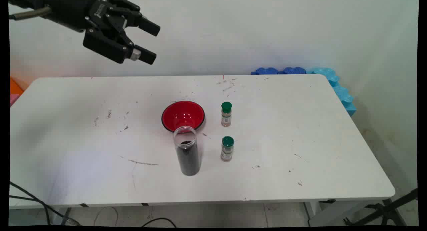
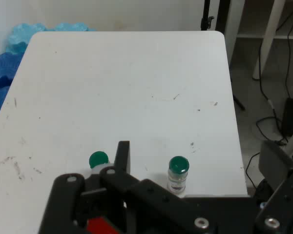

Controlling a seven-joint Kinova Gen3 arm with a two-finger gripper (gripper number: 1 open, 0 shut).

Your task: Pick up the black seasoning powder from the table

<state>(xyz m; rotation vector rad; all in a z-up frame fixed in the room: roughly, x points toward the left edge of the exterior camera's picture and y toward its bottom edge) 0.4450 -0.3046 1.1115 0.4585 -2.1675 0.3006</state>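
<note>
Main view shows the gripper [image 1: 149, 44] released, fingers spread, raised high at ten o'clock above the white table [image 1: 300, 131], holding nothing. Near the centre stand a red bowl [image 1: 183, 115], a clear jar of dark contents [image 1: 187, 151] in front of it at six o'clock, and two green-capped spice bottles [image 1: 226, 114] [image 1: 227, 149] at three o'clock. Bare tabletop stretches to the left and right edges.

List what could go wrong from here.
The tall clear jar stands open with dark contents, right beside the red bowl; a knock would likely spill it. The two green-capped spice bottles are narrow and upright, so the open tool, descending, might topple one.
</note>
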